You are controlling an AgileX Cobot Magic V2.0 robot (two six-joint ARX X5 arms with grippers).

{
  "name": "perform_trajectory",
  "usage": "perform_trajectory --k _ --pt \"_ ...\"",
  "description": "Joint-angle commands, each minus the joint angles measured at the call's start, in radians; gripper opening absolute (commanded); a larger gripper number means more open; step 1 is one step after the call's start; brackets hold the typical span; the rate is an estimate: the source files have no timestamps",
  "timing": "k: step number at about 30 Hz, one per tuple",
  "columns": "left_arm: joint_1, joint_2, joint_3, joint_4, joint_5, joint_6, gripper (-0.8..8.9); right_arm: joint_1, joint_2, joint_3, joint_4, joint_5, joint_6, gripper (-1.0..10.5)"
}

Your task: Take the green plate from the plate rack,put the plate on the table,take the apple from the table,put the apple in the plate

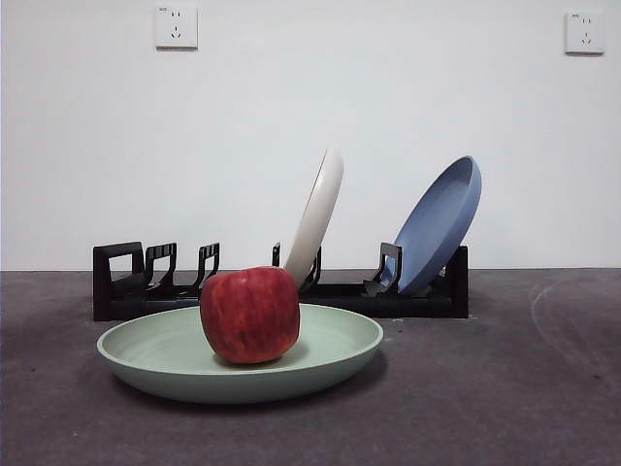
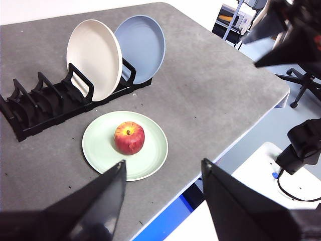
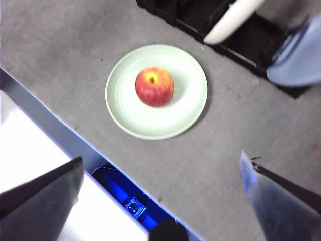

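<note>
- Since the apple (image 1: 250, 315) sits in the green plate (image 1: 155, 354), a bump could roll it out.
- Both claws, left gripper (image 2: 163, 173) and right gripper (image 3: 163, 168), hang open, holding nothing.

A plain white wall (image 1: 310, 126) fills the back, with two white power sockets, one at eleven o'clock (image 1: 176, 26) and one at one o'clock (image 1: 584, 31). Past the table edge, an office chair base (image 2: 302, 85) stands on pale blue-grey floor (image 2: 281, 120)
</note>
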Motion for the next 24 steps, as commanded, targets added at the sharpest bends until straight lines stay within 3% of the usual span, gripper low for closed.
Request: perform_trajectory --k 1,11,13,15,17,24 --pt "0.002 -0.003 -0.024 0.004 0.0 -0.027 2.51 0.002 -0.088 -0.084 0.001 0.011 0.06 5.7" --pt "0.002 -0.003 -0.09 0.004 0.02 -0.064 2.51 0.002 -0.289 -0.188 -0.053 0.047 0.145 5.4" --pt "0.002 -0.003 -0.09 0.004 0.035 -0.064 1.98 0.002 -0.293 -0.188 -0.074 0.048 0.145 3.5" --pt "0.002 -0.003 -0.09 0.005 0.034 -0.059 -0.35 0.002 -0.298 -0.188 -0.104 0.054 0.143 0.4" --pt "0.002 -0.003 -0.09 0.004 0.035 -0.059 -0.08 0.002 -0.299 -0.188 -0.11 0.069 0.143 -0.1" --pt "0.002 -0.003 -0.09 0.005 0.036 -0.056 -0.08 0.002 -0.299 -0.188 -0.11 0.072 0.145 -0.1"
